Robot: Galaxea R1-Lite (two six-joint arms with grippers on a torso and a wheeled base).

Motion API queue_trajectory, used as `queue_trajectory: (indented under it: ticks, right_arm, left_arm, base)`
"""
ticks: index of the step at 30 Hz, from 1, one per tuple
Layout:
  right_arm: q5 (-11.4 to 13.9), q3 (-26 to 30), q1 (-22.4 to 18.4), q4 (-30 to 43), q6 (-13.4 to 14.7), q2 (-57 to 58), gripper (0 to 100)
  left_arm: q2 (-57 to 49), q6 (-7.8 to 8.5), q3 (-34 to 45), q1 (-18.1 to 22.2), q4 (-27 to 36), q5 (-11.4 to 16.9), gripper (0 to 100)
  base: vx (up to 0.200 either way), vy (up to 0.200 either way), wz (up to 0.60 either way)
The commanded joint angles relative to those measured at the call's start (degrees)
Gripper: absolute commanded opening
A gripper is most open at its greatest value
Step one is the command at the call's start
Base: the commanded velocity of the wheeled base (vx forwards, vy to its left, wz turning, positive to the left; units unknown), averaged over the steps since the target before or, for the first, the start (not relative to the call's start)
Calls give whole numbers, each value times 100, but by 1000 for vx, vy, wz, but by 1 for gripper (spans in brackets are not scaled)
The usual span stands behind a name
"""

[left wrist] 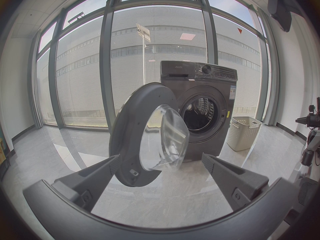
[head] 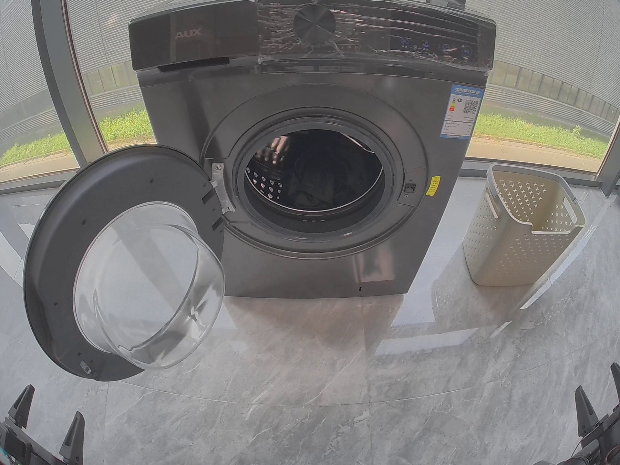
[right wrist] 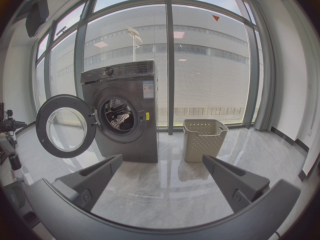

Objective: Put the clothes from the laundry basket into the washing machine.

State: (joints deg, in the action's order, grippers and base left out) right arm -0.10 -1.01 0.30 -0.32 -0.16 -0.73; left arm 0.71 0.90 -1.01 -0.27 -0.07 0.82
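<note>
Washing machine (head: 303, 85) on the floor (head: 336, 369). Its drum opening (head: 314, 170) faces forward, with open floor before it for a straight approach. The door (head: 77, 227) hangs swung out to the left of the opening; its glass bowl (head: 148, 285) bulges forward and bars entry from that side. The laundry basket (head: 510, 253) stands to the right, apart from the machine, with a strip of floor between; its top is open. Window frames (head: 58, 66) close the space behind both.

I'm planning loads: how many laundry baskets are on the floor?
1. The basket stands on the floor just right of the washer. No other is in sight.
</note>
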Motion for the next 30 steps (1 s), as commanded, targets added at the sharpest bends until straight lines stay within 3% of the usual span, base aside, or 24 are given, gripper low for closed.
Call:
queue_trajectory:
  ticks: [1, 11, 17, 30]
  right_arm:
    - [1, 101, 5, -3, -2, 73, 100]
    - [1, 101, 5, -3, -2, 73, 100]
    - [1, 101, 5, -3, -2, 73, 100]
    - [1, 101, 5, -3, -2, 73, 100]
  left_arm:
    - [-71, -20, 92, 0, -1, 15, 100]
    - [-71, -29, 84, 0, 7, 24, 100]
    - [-71, -37, 84, 0, 7, 24, 100]
    - [-71, -46, 92, 0, -1, 24, 100]
  base:
    - [0, 0, 0]
    - [-180, 0, 0]
    - [0, 0, 0]
    - [0, 200, 0]
